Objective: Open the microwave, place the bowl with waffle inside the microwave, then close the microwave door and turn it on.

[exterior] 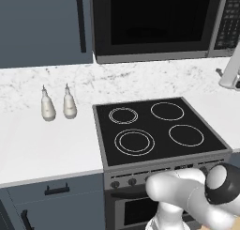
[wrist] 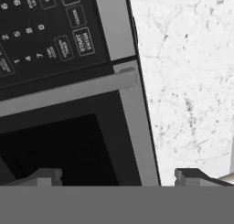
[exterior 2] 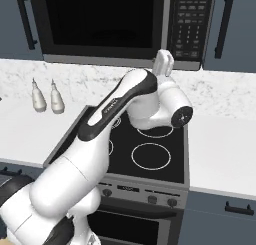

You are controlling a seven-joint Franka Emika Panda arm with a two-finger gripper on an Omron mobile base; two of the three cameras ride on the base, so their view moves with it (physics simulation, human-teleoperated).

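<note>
The kitchen has a white marble wall with grey veins and a smooth white counter under it. The gripper is up by the lower right corner of the microwave, and its two grey tips stand wide apart with nothing between them. In the hand view one tip sits in front of the dark glass and the other sits in front of the marble wall. Right above the tips runs a flat grey handle bar, and above that is the button panel with small white numbers and a start button. The microwave is a wide black box with a grey frame, and the microwave door is a big flat sheet of dark shiny glass. It looks shut, flat against the front. Below it is a black stovetop with four thin white rings and a row of round knobs along its front edge. Two white bottles with thin necks stand side by side on the counter to the left, well away from the arm. A blue-grey cabinet with a long dark handle hangs beside the microwave. The counter around the stove is flat and open.
</note>
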